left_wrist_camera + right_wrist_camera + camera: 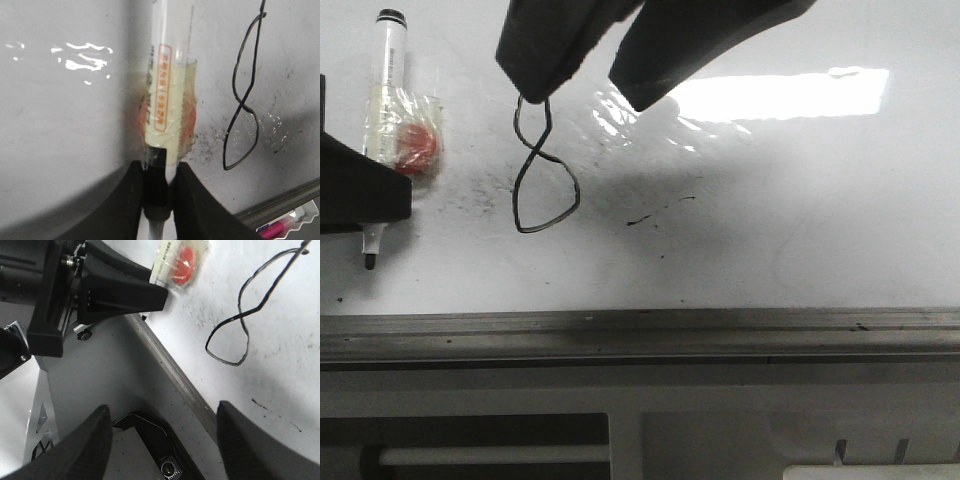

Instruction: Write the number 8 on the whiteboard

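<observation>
The number 8 [538, 150] is drawn in thin black line on the whiteboard [800, 220]; it also shows in the left wrist view [243, 105] and the right wrist view [241, 315]. A white marker [386, 70] with a black cap lies along the board at the far left, tape around its middle. My left gripper [380, 195] is shut on the marker's black neck [158, 182] near the nib, to the left of the 8. My right gripper [588, 100] is open and empty, hovering just over the top of the 8; through its fingers [162, 407] I see the table edge.
A red round piece [417, 145] is taped to the marker. Short black smears [660, 210] lie right of the 8. A grey metal rail [640, 335] runs along the board's near edge. A pink item [272, 231] lies beyond the rail.
</observation>
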Action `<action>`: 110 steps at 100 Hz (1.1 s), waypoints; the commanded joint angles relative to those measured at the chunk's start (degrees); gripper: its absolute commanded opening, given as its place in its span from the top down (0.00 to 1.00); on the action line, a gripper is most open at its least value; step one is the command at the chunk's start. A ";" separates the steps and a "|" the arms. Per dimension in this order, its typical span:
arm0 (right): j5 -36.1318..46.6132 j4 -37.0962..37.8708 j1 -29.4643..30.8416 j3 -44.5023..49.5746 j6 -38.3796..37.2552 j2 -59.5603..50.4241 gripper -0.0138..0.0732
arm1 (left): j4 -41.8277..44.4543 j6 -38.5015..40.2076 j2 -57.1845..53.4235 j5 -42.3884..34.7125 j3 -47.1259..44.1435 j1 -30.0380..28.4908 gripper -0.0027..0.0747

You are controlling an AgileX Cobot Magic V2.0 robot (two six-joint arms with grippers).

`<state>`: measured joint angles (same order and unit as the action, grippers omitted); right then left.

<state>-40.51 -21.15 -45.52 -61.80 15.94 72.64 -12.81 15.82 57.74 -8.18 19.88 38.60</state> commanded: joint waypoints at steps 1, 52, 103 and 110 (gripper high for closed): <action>2.70 -0.76 0.15 -1.55 0.47 -1.34 0.38 | -0.50 0.64 -0.20 -4.68 1.83 -0.24 0.63; 5.42 2.65 0.15 -1.55 0.47 -1.70 0.93 | -0.91 0.27 -9.44 -1.19 1.83 -0.24 0.43; 30.45 2.65 -0.11 17.78 1.90 -21.59 0.91 | 9.36 0.16 -37.63 3.77 -3.11 -0.24 0.99; 33.16 3.28 -0.11 22.33 2.31 -26.63 0.91 | 9.39 0.16 -40.71 4.53 -4.72 -0.24 0.99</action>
<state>-15.14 -18.40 -45.52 -42.87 16.94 52.55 -4.28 15.97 19.87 -0.88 15.09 38.60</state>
